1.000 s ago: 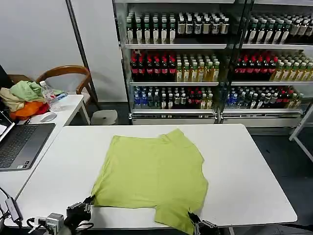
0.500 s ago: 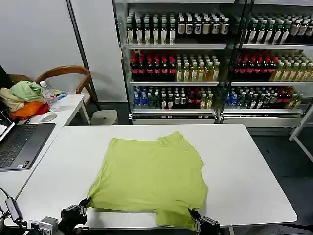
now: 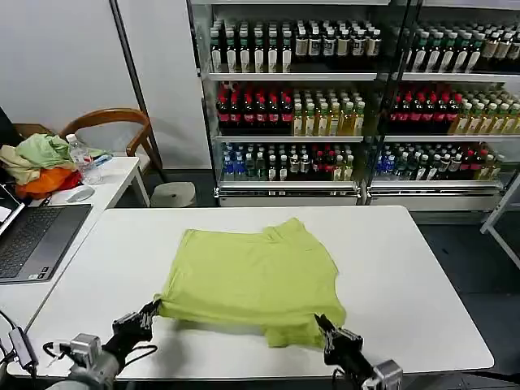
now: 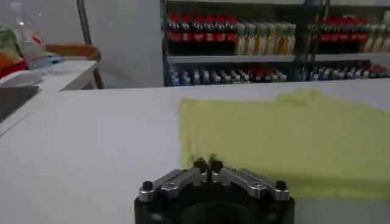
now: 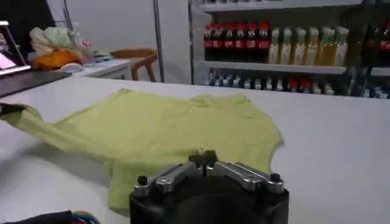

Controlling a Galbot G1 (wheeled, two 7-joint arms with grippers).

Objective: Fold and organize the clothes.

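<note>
One T-shirt [image 3: 253, 280]; left tool [image 3: 149, 309], right tool [image 3: 322, 327] apparently pinching hem and sleeve/shoulder respectively.

White table [image 3: 422, 268]; drink coolers [image 3: 357, 97] behind; white wall [image 3: 57, 57], dark floor [image 3: 463, 244]. Side desk [image 3: 114, 175] with laptop [image 3: 32, 240], wooden chair [image 3: 114, 122], stool [image 3: 173, 195].
</note>
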